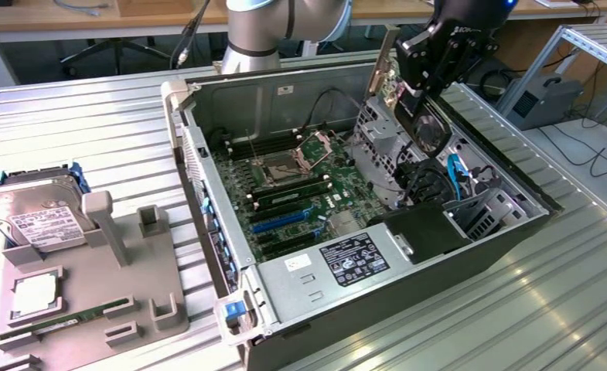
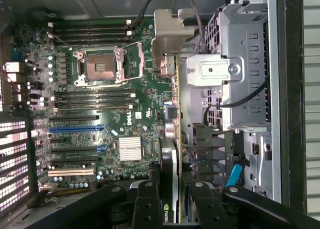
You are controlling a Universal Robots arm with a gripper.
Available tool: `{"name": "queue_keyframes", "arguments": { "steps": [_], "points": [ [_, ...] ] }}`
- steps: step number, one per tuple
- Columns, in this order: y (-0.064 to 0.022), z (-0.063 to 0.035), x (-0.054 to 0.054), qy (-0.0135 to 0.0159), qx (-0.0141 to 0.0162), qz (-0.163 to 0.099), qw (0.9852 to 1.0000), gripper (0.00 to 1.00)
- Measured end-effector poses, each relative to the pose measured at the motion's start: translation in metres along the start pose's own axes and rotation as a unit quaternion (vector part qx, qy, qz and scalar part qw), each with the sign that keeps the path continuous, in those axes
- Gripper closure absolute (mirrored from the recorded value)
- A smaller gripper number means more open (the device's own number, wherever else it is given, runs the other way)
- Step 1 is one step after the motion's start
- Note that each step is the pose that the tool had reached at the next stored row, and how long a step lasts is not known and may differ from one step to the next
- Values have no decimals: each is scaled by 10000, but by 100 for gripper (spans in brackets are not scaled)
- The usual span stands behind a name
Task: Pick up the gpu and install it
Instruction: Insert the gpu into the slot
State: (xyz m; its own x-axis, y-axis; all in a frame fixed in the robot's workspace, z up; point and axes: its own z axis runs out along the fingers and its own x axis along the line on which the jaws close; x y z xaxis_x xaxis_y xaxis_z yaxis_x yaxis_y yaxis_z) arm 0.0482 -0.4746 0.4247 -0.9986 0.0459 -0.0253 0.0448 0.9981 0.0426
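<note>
My gripper [image 1: 419, 76] hangs over the back right of the open computer case [image 1: 195, 178] and is shut on the gpu [image 1: 388, 73]. The card is held edge-up, a thin tan strip beside the black fingers. In the wrist view the gpu [image 2: 172, 139] runs edge-on away from the gripper [image 2: 170, 206], and its silver bracket [image 2: 171, 31] is at the far end. It hovers above the seam between the motherboard [image 2: 100, 99] and the drive cage [image 2: 240, 64]. The expansion slots [image 2: 75, 129] lie off to one side of the card, apart from it.
The case holds an open CPU socket [image 1: 281, 166], memory slots, a drive cage [image 1: 386, 139], cables and a silver power supply [image 1: 355, 259]. At the exterior view's left, a grey holder [image 1: 86, 294] carries a hard drive [image 1: 35, 216], a CPU chip [image 1: 35, 294] and a green memory stick [image 1: 71, 318].
</note>
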Motion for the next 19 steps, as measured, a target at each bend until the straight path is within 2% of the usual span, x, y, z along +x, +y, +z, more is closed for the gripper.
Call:
{"name": "queue_keyframes", "arguments": {
  "steps": [3, 5, 8, 13, 14, 16, 17, 19],
  "points": [
    [0, 0, 0, 2, 0, -54, 10000, 73],
    [0, 0, 0, 14, -7, -326, 9995, 73],
    [0, 1, 0, 31, -18, -736, 9973, 73],
    [0, 2, 0, 54, -31, -1268, 9919, 73],
    [0, 3, 0, 62, -36, -1448, 9894, 73],
    [0, 4, 0, 78, -46, -1832, 9830, 73],
    [0, 4, 0, 84, -49, -1968, 9804, 73],
    [0, 4, 0, 96, -57, -2264, 9740, 73]
  ]
}}
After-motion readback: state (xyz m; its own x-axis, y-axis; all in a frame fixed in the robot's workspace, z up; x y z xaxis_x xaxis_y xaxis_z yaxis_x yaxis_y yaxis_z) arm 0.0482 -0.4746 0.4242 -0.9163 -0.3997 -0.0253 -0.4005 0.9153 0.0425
